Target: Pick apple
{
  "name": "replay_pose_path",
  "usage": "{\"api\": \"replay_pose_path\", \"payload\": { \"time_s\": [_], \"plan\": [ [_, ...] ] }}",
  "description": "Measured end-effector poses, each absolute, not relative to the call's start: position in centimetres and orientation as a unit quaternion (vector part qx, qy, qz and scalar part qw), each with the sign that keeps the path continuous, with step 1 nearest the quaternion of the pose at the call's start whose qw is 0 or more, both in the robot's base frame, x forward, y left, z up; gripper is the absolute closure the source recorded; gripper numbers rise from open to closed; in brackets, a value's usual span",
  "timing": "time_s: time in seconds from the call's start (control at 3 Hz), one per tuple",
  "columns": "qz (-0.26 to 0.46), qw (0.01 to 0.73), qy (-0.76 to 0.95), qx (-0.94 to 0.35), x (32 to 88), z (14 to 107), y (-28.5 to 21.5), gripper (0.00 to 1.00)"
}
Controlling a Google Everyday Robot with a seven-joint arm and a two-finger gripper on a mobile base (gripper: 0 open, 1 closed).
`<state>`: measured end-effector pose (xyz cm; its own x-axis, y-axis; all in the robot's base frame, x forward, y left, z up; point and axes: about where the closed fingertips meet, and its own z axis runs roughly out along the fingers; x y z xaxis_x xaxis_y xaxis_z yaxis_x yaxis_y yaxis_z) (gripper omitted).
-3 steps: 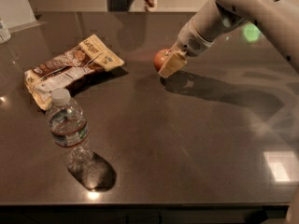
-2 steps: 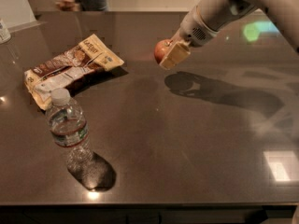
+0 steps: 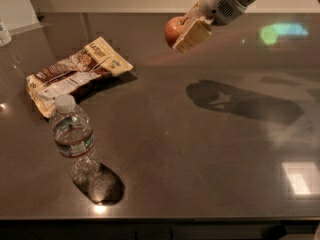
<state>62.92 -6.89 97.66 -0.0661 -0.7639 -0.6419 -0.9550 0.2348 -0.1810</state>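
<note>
The small red apple [image 3: 173, 30] with yellowish patches is held in my gripper [image 3: 186, 33], well above the dark table [image 3: 200, 149]. The gripper's tan fingers [image 3: 192, 35] are shut on the apple, one in front of it, the other hidden behind. The white arm comes in from the upper right. Its shadow lies on the table below and to the right of the apple.
A clear water bottle [image 3: 74, 138] with a white cap stands at the front left. A brown and yellow snack bag [image 3: 75, 74] lies behind it at the left. A small container [image 3: 4, 33] is at the far left edge. The table's front edge runs along the bottom.
The gripper has lifted the apple from the table surface up and away. Its shadow has separated from it. The person at the back has gone from view.
</note>
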Motion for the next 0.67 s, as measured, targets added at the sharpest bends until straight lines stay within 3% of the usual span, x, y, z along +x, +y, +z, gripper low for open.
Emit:
{"api": "replay_pose_path", "payload": {
  "time_s": [0.67],
  "plan": [
    [0.156, 0.343, 0.695, -0.612, 63.11, 100.06, -6.91, 1.00]
  ]
}}
